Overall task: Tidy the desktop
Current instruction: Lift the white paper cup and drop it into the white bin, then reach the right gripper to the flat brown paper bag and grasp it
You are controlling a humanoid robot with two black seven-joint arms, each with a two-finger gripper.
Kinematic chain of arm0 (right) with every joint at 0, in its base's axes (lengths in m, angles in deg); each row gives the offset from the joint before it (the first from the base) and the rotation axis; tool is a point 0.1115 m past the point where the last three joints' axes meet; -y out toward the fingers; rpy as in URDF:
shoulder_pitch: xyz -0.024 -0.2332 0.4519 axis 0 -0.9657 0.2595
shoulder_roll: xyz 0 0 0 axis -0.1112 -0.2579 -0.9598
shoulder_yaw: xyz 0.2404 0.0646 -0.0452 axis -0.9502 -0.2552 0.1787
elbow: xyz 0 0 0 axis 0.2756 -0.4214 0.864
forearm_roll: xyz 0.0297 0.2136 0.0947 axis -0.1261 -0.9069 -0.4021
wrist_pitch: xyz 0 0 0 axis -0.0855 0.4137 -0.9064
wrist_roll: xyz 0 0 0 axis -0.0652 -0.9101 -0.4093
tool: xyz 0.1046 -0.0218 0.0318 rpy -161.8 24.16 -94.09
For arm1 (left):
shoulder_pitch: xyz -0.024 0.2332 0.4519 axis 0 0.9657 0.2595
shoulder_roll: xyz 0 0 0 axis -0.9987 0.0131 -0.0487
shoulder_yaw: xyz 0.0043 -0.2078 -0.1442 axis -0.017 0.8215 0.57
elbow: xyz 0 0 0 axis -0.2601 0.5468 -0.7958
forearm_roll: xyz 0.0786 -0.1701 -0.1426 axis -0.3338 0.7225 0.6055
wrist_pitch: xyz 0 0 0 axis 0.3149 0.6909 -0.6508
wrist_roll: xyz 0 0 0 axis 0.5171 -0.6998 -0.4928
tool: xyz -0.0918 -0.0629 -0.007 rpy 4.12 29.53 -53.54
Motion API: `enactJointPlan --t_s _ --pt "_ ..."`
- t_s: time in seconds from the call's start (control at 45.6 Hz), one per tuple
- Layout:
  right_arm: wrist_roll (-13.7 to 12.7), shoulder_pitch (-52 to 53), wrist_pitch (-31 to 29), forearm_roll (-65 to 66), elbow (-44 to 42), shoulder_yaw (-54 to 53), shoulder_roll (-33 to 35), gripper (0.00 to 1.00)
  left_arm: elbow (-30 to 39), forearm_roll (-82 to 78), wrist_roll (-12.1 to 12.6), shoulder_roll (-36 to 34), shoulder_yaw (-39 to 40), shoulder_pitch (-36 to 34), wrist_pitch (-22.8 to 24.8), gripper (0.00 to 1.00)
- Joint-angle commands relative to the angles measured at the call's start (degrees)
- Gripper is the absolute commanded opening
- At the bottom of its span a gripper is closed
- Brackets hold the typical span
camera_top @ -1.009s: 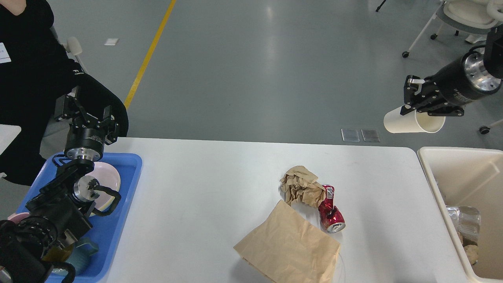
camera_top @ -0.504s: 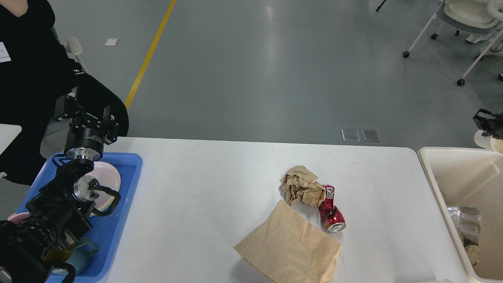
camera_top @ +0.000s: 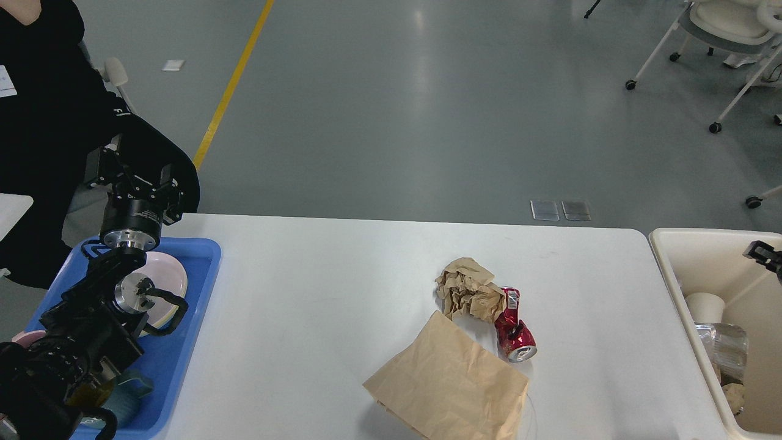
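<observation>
Our left gripper (camera_top: 139, 177) hangs above the blue tray (camera_top: 189, 324), fingers spread and empty. Only a tip of our right gripper (camera_top: 763, 253) shows over the cream bin (camera_top: 672, 269); we cannot tell its state. On the white worktop (camera_top: 305, 318), left of the bin, lie a crumpled paper (camera_top: 467, 293), a crushed red can (camera_top: 514, 327) and a paper bag (camera_top: 449, 382). A white cup (camera_top: 704, 307) sits inside the bin.

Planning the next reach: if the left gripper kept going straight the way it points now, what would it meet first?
The left gripper points up and away, past the blue tray toward the black-clad person. That dark clothing looks first in line, though depth is unclear.
</observation>
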Motion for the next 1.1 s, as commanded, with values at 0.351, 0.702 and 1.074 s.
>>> enactJointPlan --t_s 0.351,0.702,1.074 --pt "-0.5 28.8 -0.8 0.7 29.2 6.5 -5.3 1.00 0.0 0.1 0.0 0.0 0.0 0.0 0.0 0.96" --pt "-0.4 45.6 -12.0 0.8 44.9 7.2 -16.0 1.00 0.0 0.0 0.0 0.0 0.0 0.0 0.0 0.96" --pt "-0.1 49.1 -37.6 0.8 45.9 -2.3 -19.1 1.00 0.0 0.0 0.0 0.0 0.0 0.0 0.0 0.96"
